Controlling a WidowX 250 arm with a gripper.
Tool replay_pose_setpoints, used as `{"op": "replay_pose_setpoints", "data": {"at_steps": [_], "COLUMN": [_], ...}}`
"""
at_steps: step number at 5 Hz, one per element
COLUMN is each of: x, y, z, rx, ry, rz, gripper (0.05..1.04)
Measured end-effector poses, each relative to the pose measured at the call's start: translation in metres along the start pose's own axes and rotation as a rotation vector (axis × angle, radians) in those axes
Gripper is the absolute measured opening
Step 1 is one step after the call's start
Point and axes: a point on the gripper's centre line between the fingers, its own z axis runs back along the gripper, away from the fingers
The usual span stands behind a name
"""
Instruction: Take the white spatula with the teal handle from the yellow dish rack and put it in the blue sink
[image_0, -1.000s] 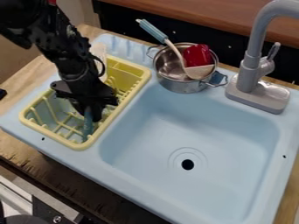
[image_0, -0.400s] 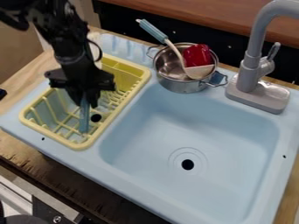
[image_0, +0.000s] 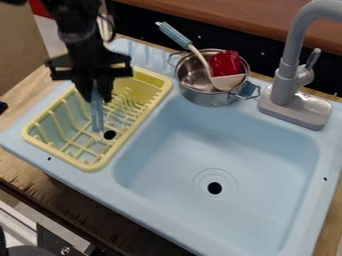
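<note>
The black gripper (image_0: 95, 94) hangs above the yellow dish rack (image_0: 100, 162) at the left of the sink unit. It is shut on a slim blue utensil (image_0: 97, 114), which points straight down from between the fingertips. The utensil's lower end stands over the rack's grid floor; whether it touches the grid I cannot tell.
Behind the basin, a metal pot (image_0: 210, 98) holds a red cup (image_0: 226, 63) and a spatula with a blue handle (image_0: 175, 35). The grey faucet (image_0: 287, 80) rises at the right of the light blue sink (image_0: 200, 150).
The gripper has risen and moved back toward the rack's far side, and the blue utensil came up with it. More of the rack's floor is uncovered.
</note>
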Motion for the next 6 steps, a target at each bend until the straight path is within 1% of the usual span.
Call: {"op": "replay_pose_setpoints", "data": {"at_steps": [1,2,3,5,6], "x": [-0.008,-0.020,-0.048,-0.094,-0.115], "y": [-0.006,-0.020,-0.036,-0.067,-0.083], "z": [0.013,0.025,0.025,0.019,0.015], "rx": [0.014,0.022,0.048,0.102,0.124], "ry": [0.105,0.149,0.199,0.268,0.279], "rz": [0.086,0.254,0.378,0.602,0.682], "gripper": [0.232,0.232,0.232,0.232,0.232]}}
